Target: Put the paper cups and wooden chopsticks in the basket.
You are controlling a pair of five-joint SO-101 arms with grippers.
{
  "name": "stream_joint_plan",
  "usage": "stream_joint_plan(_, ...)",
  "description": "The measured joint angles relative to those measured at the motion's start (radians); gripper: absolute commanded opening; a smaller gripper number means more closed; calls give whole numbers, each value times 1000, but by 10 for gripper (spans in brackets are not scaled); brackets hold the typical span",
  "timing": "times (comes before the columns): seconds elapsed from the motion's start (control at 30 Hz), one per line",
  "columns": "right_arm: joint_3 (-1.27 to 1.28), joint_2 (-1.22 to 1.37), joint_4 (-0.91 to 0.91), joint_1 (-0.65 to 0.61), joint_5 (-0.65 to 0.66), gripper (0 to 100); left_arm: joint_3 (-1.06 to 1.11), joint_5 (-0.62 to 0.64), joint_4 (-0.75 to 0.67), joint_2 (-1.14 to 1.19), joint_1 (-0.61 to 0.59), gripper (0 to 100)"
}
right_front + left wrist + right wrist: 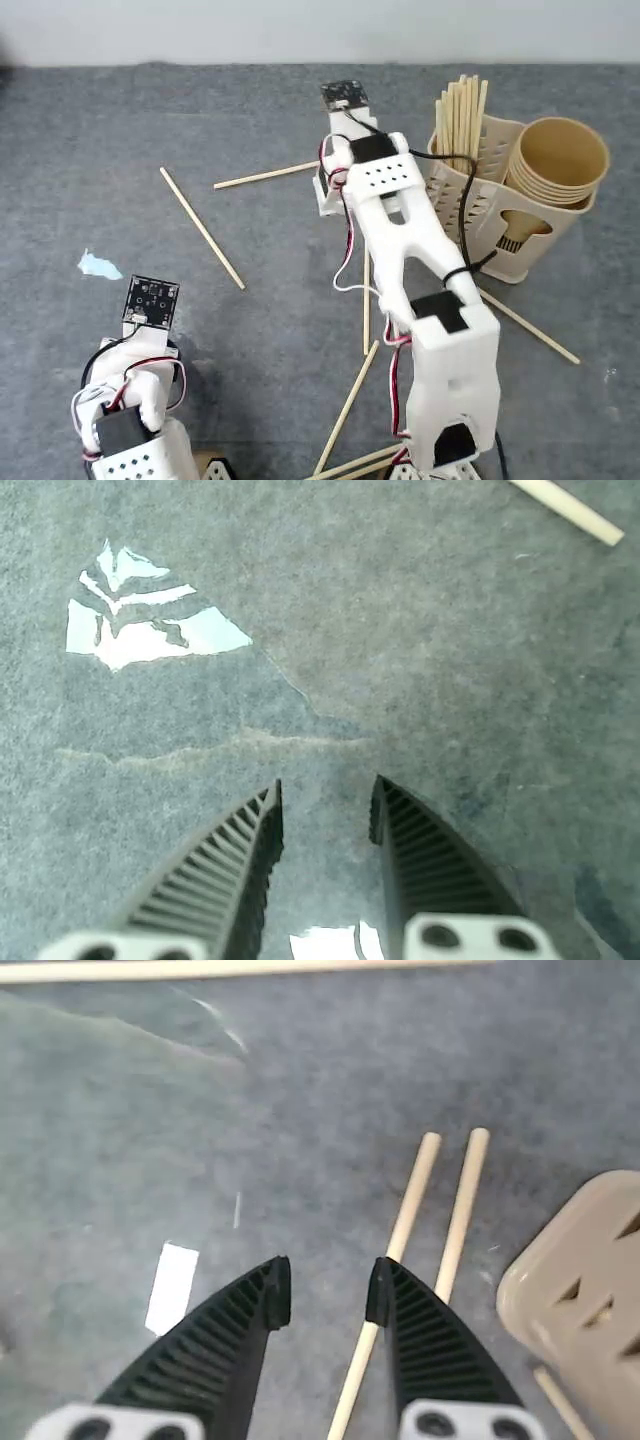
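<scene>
Chopsticks [409, 1195] lie paired, partly beneath one side of the parted right jaws.

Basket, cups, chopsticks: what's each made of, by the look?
Basket: probably moulded plastic, beige, smooth, with cut-out slots. Cups: likely paper, matte tan, thin stacked rims. Chopsticks: pale, matte, seemingly bare wood; grain too fine to see.

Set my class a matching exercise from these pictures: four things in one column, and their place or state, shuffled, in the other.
1. paper cups
2. chopstick bundle
3. left pincer
4. right pincer

a. open, over two loose chopsticks
b. nested stack in the basket
c. open, near a torn scrap
d. on end in the basket's narrow compartment

Pairs: 1-b, 2-d, 3-c, 4-a
</scene>
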Motion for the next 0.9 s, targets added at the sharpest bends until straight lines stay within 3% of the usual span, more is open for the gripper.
stream_joint_plan(0.3, -98, 117, 0, 9, 49, 285, 0, 0, 0, 0, 0, 137)
stream_joint_plan(0.73, -118, 245, 0, 78, 71, 249, 0, 0, 0, 0, 0, 137)
stream_joint_plan(0.9, -143, 281, 2, 83, 74, 82, 0, 0, 0, 0, 0, 137)
